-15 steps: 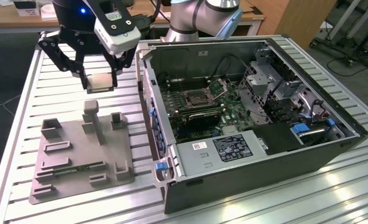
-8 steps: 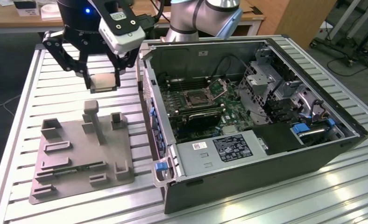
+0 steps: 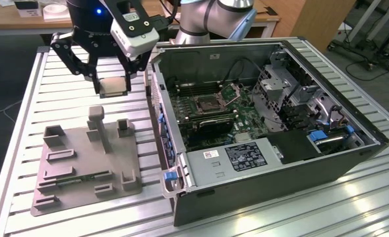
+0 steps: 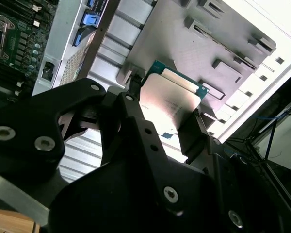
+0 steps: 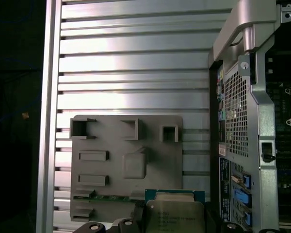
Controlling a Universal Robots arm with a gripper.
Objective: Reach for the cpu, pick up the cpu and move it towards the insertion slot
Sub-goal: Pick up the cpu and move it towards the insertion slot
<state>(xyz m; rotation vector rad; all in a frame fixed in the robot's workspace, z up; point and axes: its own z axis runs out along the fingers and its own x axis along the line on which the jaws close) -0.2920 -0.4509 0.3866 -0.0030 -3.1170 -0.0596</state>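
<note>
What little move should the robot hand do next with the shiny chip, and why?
Probably carry it toward the exterior view's right. The gripper is shut on the cpu, held above the table beside the computer case, while the insertion slot lies inside that case.

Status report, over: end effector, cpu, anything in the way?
End effector shut on cpu, above table. Cpu outside case, apart from insertion slot. Slot bracket up; case wall between.
</note>
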